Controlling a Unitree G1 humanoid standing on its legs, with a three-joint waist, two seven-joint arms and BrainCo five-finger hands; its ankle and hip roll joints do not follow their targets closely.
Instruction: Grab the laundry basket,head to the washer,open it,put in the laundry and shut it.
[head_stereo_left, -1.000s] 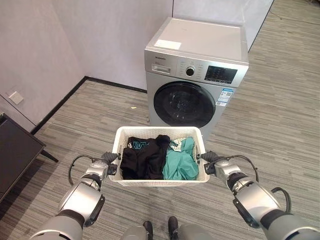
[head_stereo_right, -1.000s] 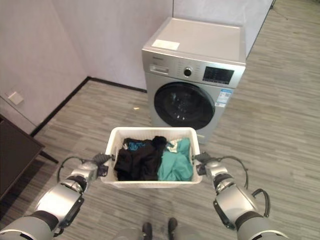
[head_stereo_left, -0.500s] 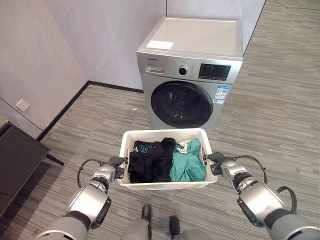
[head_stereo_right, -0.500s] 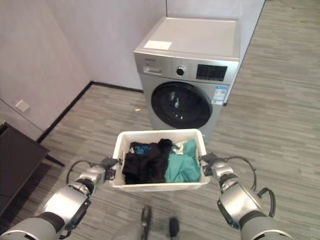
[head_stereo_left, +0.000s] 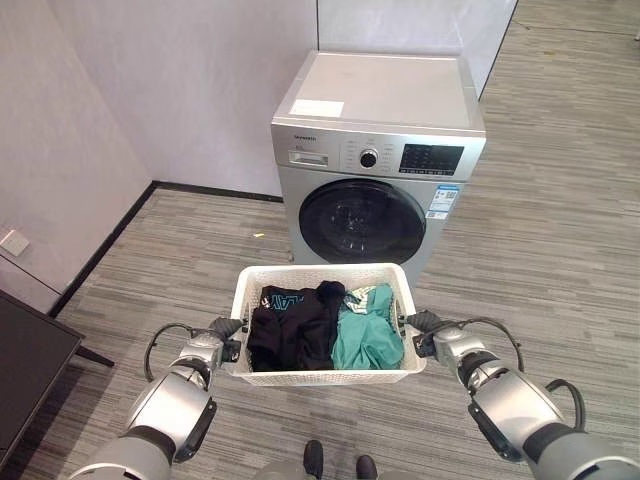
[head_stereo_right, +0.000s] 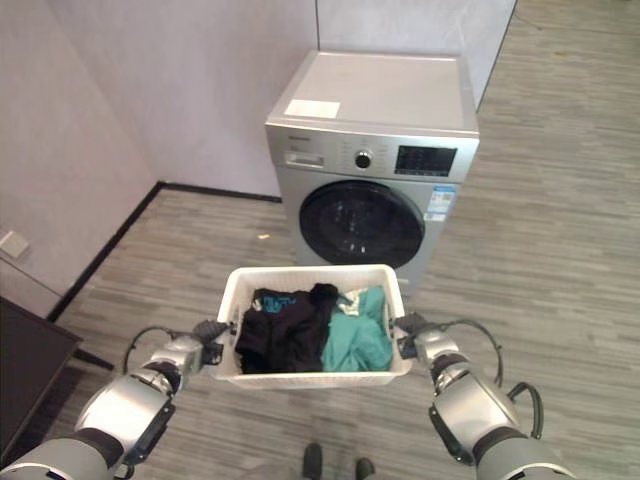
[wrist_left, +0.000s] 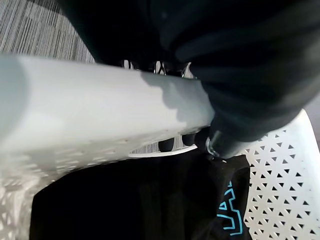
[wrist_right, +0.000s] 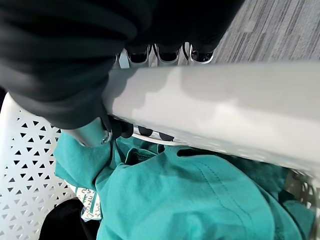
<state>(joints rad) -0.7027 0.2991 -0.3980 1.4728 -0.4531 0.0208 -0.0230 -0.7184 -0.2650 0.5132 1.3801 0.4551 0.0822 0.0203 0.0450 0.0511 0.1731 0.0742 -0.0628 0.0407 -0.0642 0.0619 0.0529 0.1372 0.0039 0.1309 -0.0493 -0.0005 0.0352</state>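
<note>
You've got the white laundry basket (head_stereo_left: 325, 372) up off the floor, held between both hands in front of the robot, just near of the washer (head_stereo_left: 378, 165). Inside it, black clothing (head_stereo_left: 292, 325) with teal print fills the left half and a teal garment (head_stereo_left: 366, 330) fills the right half; the two touch in the middle.

Your left hand (head_stereo_left: 222, 333) is on the basket's left rim. In the left wrist view the fingers (wrist_left: 169, 145) are curled under the rim, dark tips poking through the handle slot, so they're clamped on the basket. Your right hand (head_stereo_left: 428, 329) is on the right rim. The right wrist view shows the same thing: fingers (wrist_right: 146, 131) wrapped round the rim with tips through the slot above the teal garment, clamped on.

The basket sits roughly level, long side across the view.

The washer is a silver front loader standing on the grey striped floor (head_stereo_left: 560, 240), its round dark door (head_stereo_left: 363, 221) closed and facing you. Control panel runs across the top front with a knob (head_stereo_left: 368, 158) near the middle and a dark display (head_stereo_left: 431, 159) to the right. A white sheet (head_stereo_left: 316, 108) lies on the lid near the left front corner.

Pale wall (head_stereo_left: 170, 80) behind and to the left of the washer, black skirting along its base. A dark piece of furniture (head_stereo_left: 25, 375) sits at the near left.
</note>
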